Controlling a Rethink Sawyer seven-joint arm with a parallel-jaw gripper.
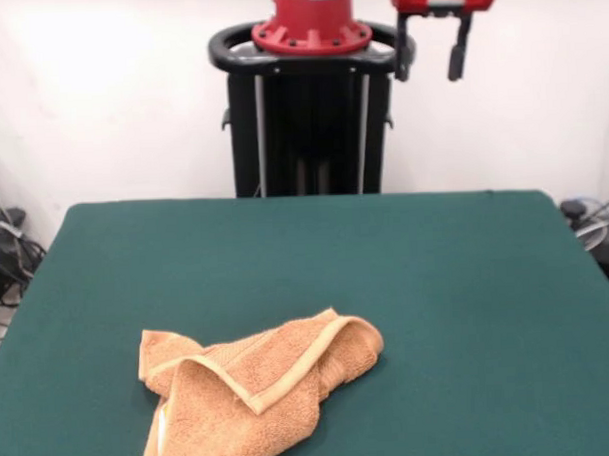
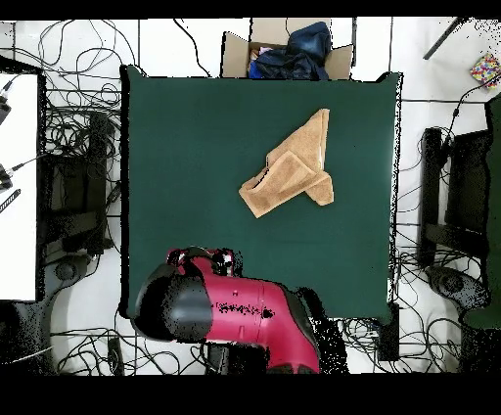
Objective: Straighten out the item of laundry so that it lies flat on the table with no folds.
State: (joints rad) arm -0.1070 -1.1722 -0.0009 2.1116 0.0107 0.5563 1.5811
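Observation:
The item of laundry [image 1: 255, 395], an orange-tan terry towel, lies crumpled near the front of the green table [image 1: 436, 273], left of centre. One corner is folded over, showing a flat woven band, and its lower part runs off the picture's bottom edge. From overhead the towel [image 2: 292, 168] is an uneven folded wedge right of the middle of the table [image 2: 196, 147]. My gripper [image 1: 431, 53] hangs high above the table's far side, well away from the towel. It is open, with nothing between its dark fingers [image 1: 458, 55]. In the overhead view the arm [image 2: 235, 311] reaches in over the table's lower edge.
The black pedestal [image 1: 311, 128] stands behind the table's far edge. A cardboard box with dark blue clothes [image 2: 289, 51] sits just beyond the table's top edge in the overhead view. Cables [image 2: 68, 127] lie on the floor on both sides.

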